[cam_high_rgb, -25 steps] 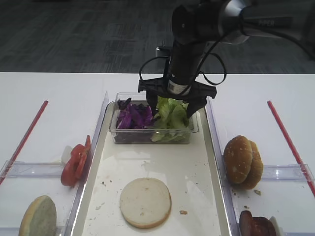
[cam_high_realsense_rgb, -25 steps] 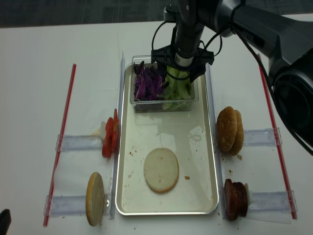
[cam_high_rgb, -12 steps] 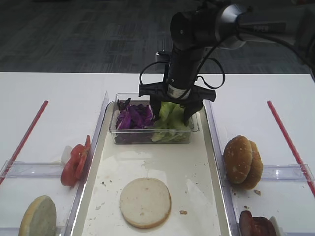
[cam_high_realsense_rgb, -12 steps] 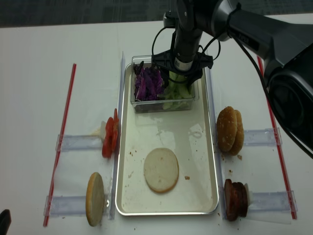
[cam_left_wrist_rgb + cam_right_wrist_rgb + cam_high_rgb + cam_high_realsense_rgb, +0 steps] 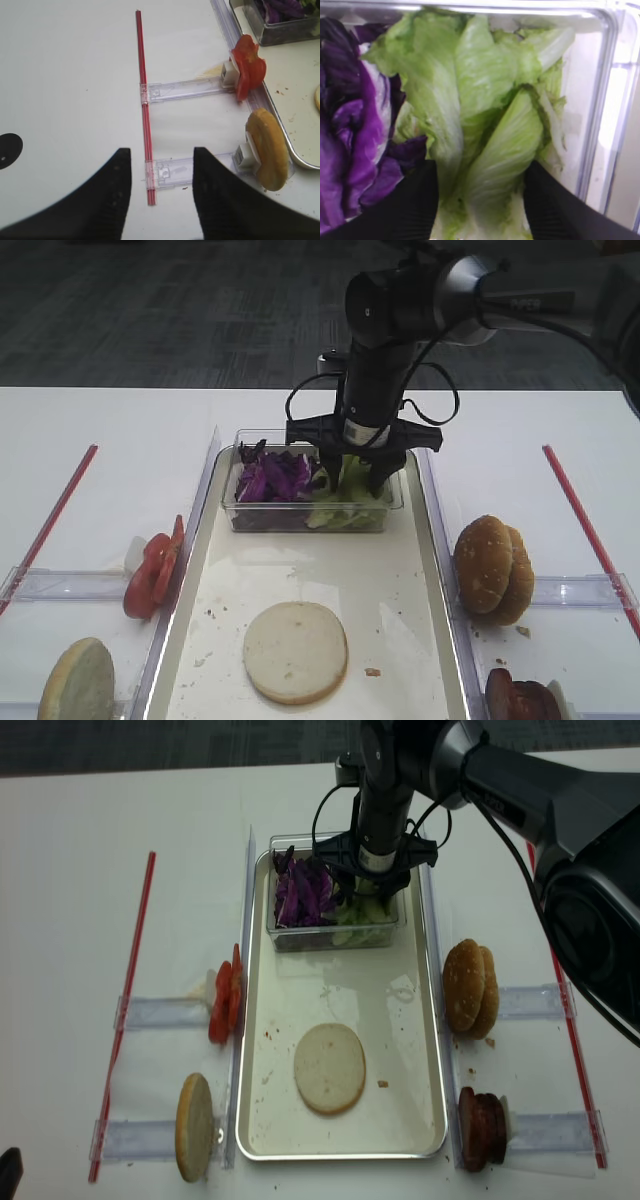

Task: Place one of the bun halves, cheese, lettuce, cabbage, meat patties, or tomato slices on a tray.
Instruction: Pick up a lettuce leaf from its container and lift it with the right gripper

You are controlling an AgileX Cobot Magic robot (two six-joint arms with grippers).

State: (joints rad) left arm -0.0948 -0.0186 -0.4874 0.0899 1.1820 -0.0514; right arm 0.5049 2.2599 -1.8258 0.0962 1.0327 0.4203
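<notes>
On the white table (image 5: pixel 120 430), the right gripper (image 5: pixel 479 200) pinches lettuce (image 5: pixel 485 125) between half-closed fingers (image 5: pixel 405 205), purple cabbage (image 5: pixel 350 125) beside, inside the clear tub (image 5: pixel 395 502).

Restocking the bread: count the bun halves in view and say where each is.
4, maybe more: one cut-face-up on the tray; one upright in the left holder; two stacked on edge at right, possibly hiding others.

The right gripper (image 5: pixel 352 472) has sunk deeper into the lettuce (image 5: pixel 485 130), jaws narrowing.
</notes>
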